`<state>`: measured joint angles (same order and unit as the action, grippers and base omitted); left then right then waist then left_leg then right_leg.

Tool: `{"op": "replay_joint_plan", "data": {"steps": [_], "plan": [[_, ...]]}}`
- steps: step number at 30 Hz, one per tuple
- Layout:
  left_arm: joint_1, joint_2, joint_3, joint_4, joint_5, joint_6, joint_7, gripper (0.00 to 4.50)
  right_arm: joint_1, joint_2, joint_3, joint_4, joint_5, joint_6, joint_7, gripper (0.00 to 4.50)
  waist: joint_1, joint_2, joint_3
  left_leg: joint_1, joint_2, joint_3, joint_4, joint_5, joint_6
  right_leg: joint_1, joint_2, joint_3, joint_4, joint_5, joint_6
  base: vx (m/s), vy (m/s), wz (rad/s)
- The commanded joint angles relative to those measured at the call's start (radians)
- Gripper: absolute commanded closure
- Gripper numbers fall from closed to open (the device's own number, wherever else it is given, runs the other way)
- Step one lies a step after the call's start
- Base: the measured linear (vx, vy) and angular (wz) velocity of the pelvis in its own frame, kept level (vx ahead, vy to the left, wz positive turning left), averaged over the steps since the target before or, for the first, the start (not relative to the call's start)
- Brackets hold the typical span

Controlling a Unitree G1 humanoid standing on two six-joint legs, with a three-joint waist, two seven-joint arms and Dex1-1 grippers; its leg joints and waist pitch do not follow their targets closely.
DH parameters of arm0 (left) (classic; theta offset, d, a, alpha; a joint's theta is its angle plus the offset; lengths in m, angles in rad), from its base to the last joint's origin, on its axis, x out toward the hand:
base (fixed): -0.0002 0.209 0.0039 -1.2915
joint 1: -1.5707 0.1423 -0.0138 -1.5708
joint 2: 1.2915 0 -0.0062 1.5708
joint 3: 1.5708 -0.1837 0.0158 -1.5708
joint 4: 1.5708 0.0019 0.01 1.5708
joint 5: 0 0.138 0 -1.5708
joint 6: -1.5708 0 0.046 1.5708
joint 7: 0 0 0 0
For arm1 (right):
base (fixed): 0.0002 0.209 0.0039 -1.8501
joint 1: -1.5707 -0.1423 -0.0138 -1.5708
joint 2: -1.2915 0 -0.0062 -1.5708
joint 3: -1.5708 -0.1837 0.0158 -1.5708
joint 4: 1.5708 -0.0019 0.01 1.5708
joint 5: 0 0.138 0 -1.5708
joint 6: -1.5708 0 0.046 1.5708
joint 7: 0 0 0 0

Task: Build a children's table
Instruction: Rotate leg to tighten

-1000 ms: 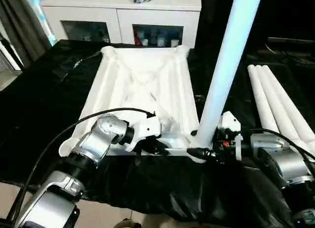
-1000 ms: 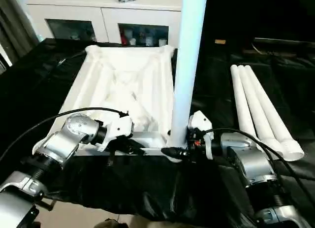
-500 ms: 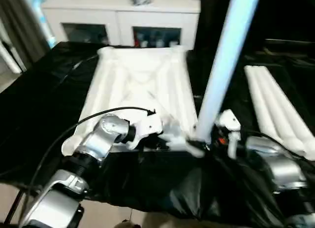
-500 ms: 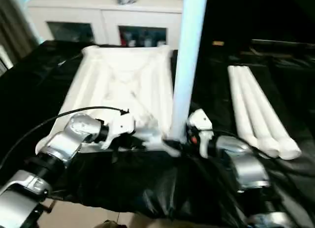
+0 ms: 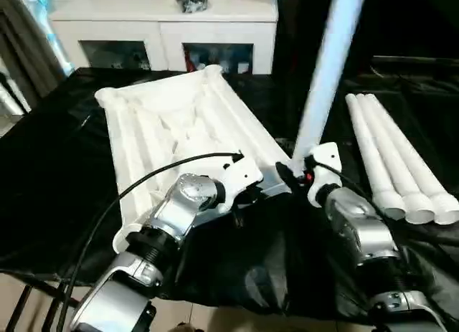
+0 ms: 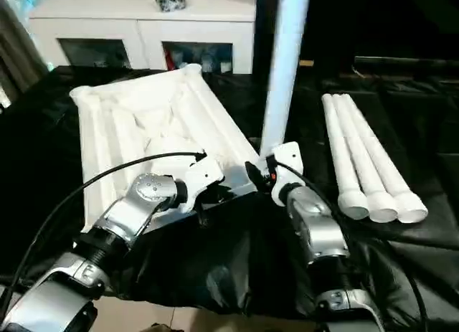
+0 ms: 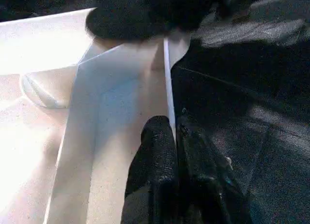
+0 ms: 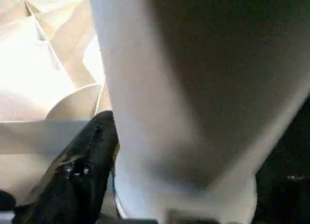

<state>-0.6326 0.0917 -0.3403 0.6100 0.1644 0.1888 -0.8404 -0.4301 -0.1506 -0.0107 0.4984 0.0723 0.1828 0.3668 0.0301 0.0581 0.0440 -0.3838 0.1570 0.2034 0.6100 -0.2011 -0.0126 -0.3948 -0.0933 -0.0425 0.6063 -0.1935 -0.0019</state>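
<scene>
Left eye view – ribbed white plastic tabletop (image 5: pixel 172 124), smooth tubular leg (image 5: pixel 326 74)

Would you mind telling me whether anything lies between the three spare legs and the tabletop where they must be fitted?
The upright leg, already standing in the tabletop's near corner, and the right gripper at its base stand between the three loose legs and the tabletop. Otherwise only black cloth shows between them.

The upright leg (image 5: pixel 326 74) runs off the top edge, its foot hidden behind the right end effector (image 5: pixel 290 176), and the left end effector (image 7: pixel 175 137) sits at the tabletop's near edge in the head views, while the cabinet's (image 5: pixel 165 24) contents are too small to tell
</scene>
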Motion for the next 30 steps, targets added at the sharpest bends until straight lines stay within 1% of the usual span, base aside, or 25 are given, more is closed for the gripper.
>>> {"op": "replay_joint_plan", "data": {"steps": [1,2,3,4,5,6,7,8,9,10,11,13,14,15,16,18,19,20,21,22,23,24,26,28,30], "plan": [[-0.010,-0.058,-0.071,-0.049,-0.023,-0.063,-0.055,4.50,0.005,0.044,0.090,0.010,0.014,0.007,0.084,0.62,-0.004,-0.013,-0.054,0.017,0.069,-0.041,-0.092,-0.282,0.017,0.031,-0.061,0.037,-0.090,-0.260,-0.209,0.000,0.000,0.00],[0.000,-0.032,-0.073,-0.061,-0.030,-0.082,-0.088,4.50,0.016,0.010,0.092,-0.013,0.021,-0.007,0.136,0.62,-0.002,-0.011,-0.056,0.018,0.070,-0.040,-0.091,-0.270,0.025,0.031,-0.062,0.037,-0.088,-0.234,-0.214,0.000,0.000,0.00],[0.000,-0.032,-0.073,-0.061,-0.030,-0.082,-0.088,4.50,0.016,0.010,0.092,-0.013,0.021,-0.007,0.136,0.62,-0.001,-0.013,-0.058,0.017,0.070,-0.040,-0.089,-0.260,0.031,0.033,-0.062,0.037,-0.086,-0.214,-0.219,0.000,0.000,0.00],[0.008,-0.010,-0.075,-0.071,-0.033,-0.092,-0.113,4.50,0.026,-0.021,0.096,-0.032,0.026,-0.025,0.184,0.62,0.000,-0.012,-0.059,0.014,0.070,-0.039,-0.087,-0.226,0.049,0.037,-0.062,0.037,-0.080,-0.162,-0.235,0.000,0.000,0.00],[0.015,0.010,-0.077,-0.078,-0.037,-0.109,-0.139,4.50,0.035,-0.050,0.101,-0.051,0.037,-0.037,0.237,0.62,0.001,-0.013,-0.061,0.014,0.071,-0.038,-0.085,-0.214,0.056,0.038,-0.063,0.037,-0.078,-0.143,-0.240,0.000,0.000,0.00],[0.015,0.013,-0.077,-0.079,-0.038,-0.110,-0.143,4.50,0.037,-0.055,0.102,-0.054,0.039,-0.038,0.247,0.62,0.004,-0.012,-0.062,0.014,0.072,-0.037,-0.081,-0.194,0.073,0.039,-0.064,0.037,-0.075,-0.107,-0.250,0.000,0.000,0.00],[0.021,0.037,-0.075,-0.086,-0.047,-0.124,-0.173,4.50,0.049,-0.097,0.109,-0.080,0.055,-0.046,0.324,0.62,0.004,-0.012,-0.062,0.014,0.072,-0.037,-0.081,-0.194,0.073,0.039,-0.064,0.037,-0.075,-0.107,-0.250,0.000,0.000,0.00],[0.027,0.060,-0.071,-0.095,-0.061,-0.133,-0.212,4.50,0.061,-0.137,0.116,-0.103,0.072,-0.048,0.400,0.62,0.007,-0.011,-0.064,0.012,0.071,-0.036,-0.077,-0.165,0.099,0.044,-0.063,0.036,-0.069,-0.057,-0.263,0.000,0.000,0.00],[0.027,0.060,-0.071,-0.095,-0.061,-0.133,-0.212,4.50,0.061,-0.137,0.116,-0.103,0.072,-0.048,0.400,0.62,0.009,-0.010,-0.064,0.011,0.073,-0.035,-0.075,-0.145,0.116,0.043,-0.062,0.035,-0.064,-0.027,-0.274,0.000,0.000,0.00],[0.031,0.074,-0.068,-0.101,-0.070,-0.138,-0.237,4.50,0.069,-0.162,0.120,-0.118,0.081,-0.049,0.448,0.62,0.009,-0.010,-0.063,0.012,0.074,-0.035,-0.075,-0.142,0.120,0.043,-0.061,0.034,-0.064,-0.023,-0.277,0.000,0.000,0.00],[0.031,0.074,-0.068,-0.101,-0.070,-0.138,-0.237,4.50,0.069,-0.162,0.120,-0.118,0.081,-0.049,0.448,0.62,0.010,-0.009,-0.063,0.011,0.074,-0.035,-0.075,-0.139,0.123,0.043,-0.062,0.034,-0.063,-0.021,-0.281,0.000,0.000,0.00],[0.034,0.114,-0.067,-0.106,-0.085,-0.154,-0.309,4.50,0.092,-0.228,0.136,-0.164,0.109,-0.037,0.581,0.62,0.011,-0.013,-0.061,0.013,0.076,-0.035,-0.077,-0.158,0.119,0.045,-0.061,0.031,-0.066,-0.058,-0.289,0.000,0.000,0.00],[0.034,0.114,-0.067,-0.106,-0.085,-0.154,-0.309,4.50,0.092,-0.228,0.136,-0.164,0.109,-0.037,0.581,0.62,0.014,-0.011,-0.060,0.014,0.077,-0.034,-0.077,-0.162,0.118,0.044,-0.062,0.032,-0.066,-0.067,-0.288,0.000,0.000,0.00],[0.032,0.138,-0.068,-0.103,-0.090,-0.167,-0.350,4.50,0.105,-0.266,0.148,-0.191,0.123,-0.026,0.657,0.62,0.015,-0.010,-0.060,0.015,0.078,-0.034,-0.078,-0.170,0.118,0.043,-0.060,0.032,-0.067,-0.079,-0.286,0.000,0.000,0.00],[0.029,0.161,-0.071,-0.098,-0.095,-0.183,-0.389,4.50,0.115,-0.303,0.163,-0.215,0.136,-0.014,0.728,0.62,0.019,-0.013,-0.060,0.015,0.079,-0.034,-0.077,-0.170,0.120,0.043,-0.061,0.032,-0.066,-0.085,-0.286,0.000,0.000,0.00],[0.026,0.174,-0.072,-0.094,-0.097,-0.193,-0.412,4.50,0.120,-0.324,0.173,-0.228,0.143,-0.006,0.767,0.62,0.022,-0.011,-0.059,0.017,0.082,-0.032,-0.078,-0.172,0.119,0.040,-0.062,0.034,-0.066,-0.092,-0.285,0.000,0.000,0.00],[0.023,0.186,-0.074,-0.090,-0.100,-0.198,-0.434,4.50,0.122,-0.342,0.187,-0.240,0.148,0.001,0.800,0.62,0.024,-0.015,-0.060,0.016,0.081,-0.032,-0.077,-0.172,0.117,0.041,-0.061,0.032,-0.066,-0.097,-0.286,0.000,0.000,0.00],[0.020,0.196,-0.076,-0.087,-0.102,-0.201,-0.451,4.50,0.122,-0.354,0.200,-0.249,0.151,0.011,0.825,0.62,0.026,-0.015,-0.060,0.016,0.081,-0.032,-0.077,-0.169,0.116,0.041,-0.062,0.033,-0.065,-0.098,-0.285,0.000,0.000,0.00],[0.018,0.203,-0.078,-0.085,-0.104,-0.203,-0.466,4.50,0.122,-0.363,0.209,-0.254,0.152,0.017,0.845,0.79,0.027,-0.013,-0.059,0.016,0.081,-0.033,-0.078,-0.168,0.113,0.040,-0.063,0.034,-0.065,-0.106,-0.284,0.000,0.000,0.00],[0.015,0.214,-0.082,-0.081,-0.101,-0.212,-0.481,4.50,0.120,-0.371,0.219,-0.258,0.150,0.019,0.865,0.89,0.028,-0.015,-0.059,0.017,0.081,-0.032,-0.077,-0.167,0.111,0.039,-0.064,0.034,-0.065,-0.106,-0.286,0.000,0.000,0.00],[0.015,0.214,-0.082,-0.081,-0.101,-0.212,-0.481,4.50,0.120,-0.371,0.219,-0.258,0.150,0.019,0.865,0.89,0.029,-0.014,-0.059,0.016,0.082,-0.033,-0.077,-0.166,0.109,0.039,-0.065,0.034,-0.065,-0.108,-0.286,0.000,0.000,0.00],[0.012,0.226,-0.086,-0.075,-0.097,-0.224,-0.494,4.50,0.117,-0.375,0.228,-0.258,0.148,0.020,0.881,0.99,0.029,-0.017,-0.060,0.017,0.081,-0.032,-0.077,-0.163,0.105,0.038,-0.065,0.035,-0.065,-0.109,-0.287,0.000,0.000,0.00],[0.011,0.228,-0.086,-0.073,-0.095,-0.226,-0.497,4.50,0.116,-0.376,0.230,-0.258,0.148,0.020,0.883,0.99,0.029,-0.016,-0.060,0.016,0.081,-0.032,-0.077,-0.162,0.102,0.038,-0.065,0.035,-0.065,-0.112,-0.286,0.000,0.000,0.00],[0.009,0.232,-0.085,-0.069,-0.093,-0.230,-0.502,4.50,0.113,-0.376,0.233,-0.257,0.147,0.021,0.888,1.27,0.030,-0.016,-0.061,0.017,0.081,-0.032,-0.077,-0.156,0.101,0.039,-0.065,0.035,-0.064,-0.106,-0.287,0.000,0.000,0.00],[0.002,0.232,-0.076,-0.046,-0.088,-0.236,-0.488,4.50,0.117,-0.366,0.244,-0.263,0.149,0.038,0.892,1.34,0.030,-0.018,-0.062,0.017,0.079,-0.031,-0.075,-0.144,0.105,0.039,-0.063,0.034,-0.062,-0.093,-0.289,0.000,0.000,0.00]]}}
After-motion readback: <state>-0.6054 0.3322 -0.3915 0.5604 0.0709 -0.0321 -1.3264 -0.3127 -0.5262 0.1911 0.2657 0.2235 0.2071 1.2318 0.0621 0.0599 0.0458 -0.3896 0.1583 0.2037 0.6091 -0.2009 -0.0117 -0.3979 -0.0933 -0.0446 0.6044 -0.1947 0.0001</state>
